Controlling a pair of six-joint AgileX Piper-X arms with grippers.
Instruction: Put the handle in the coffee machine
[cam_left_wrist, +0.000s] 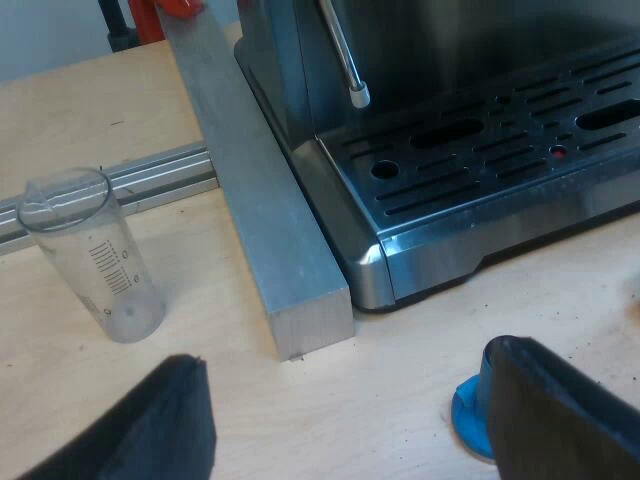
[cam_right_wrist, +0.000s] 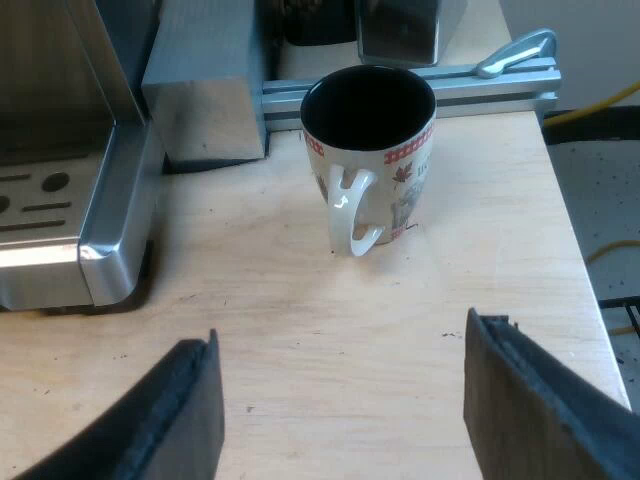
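Observation:
The espresso machine (cam_left_wrist: 470, 160) shows its slotted steel drip tray and thin steam wand (cam_left_wrist: 345, 55); a corner of it (cam_right_wrist: 70, 200) also appears in the right wrist view. My left gripper (cam_left_wrist: 350, 430) is open above the wooden table near the machine's corner, nothing between its fingers. A blue tamper (cam_left_wrist: 468, 415) stands on the table, partly hidden behind one left finger. My right gripper (cam_right_wrist: 340, 420) is open over bare table, a short way from a white patterned mug (cam_right_wrist: 372, 150) with a dark inside.
A clear measuring glass (cam_left_wrist: 90, 255) stands upright on the table. A grey metal bar (cam_left_wrist: 255, 190) runs along the machine's side, with an aluminium rail (cam_left_wrist: 150, 180) behind it. The same rail (cam_right_wrist: 440, 90) lies behind the mug. The table edge (cam_right_wrist: 580, 250) is close beside the mug.

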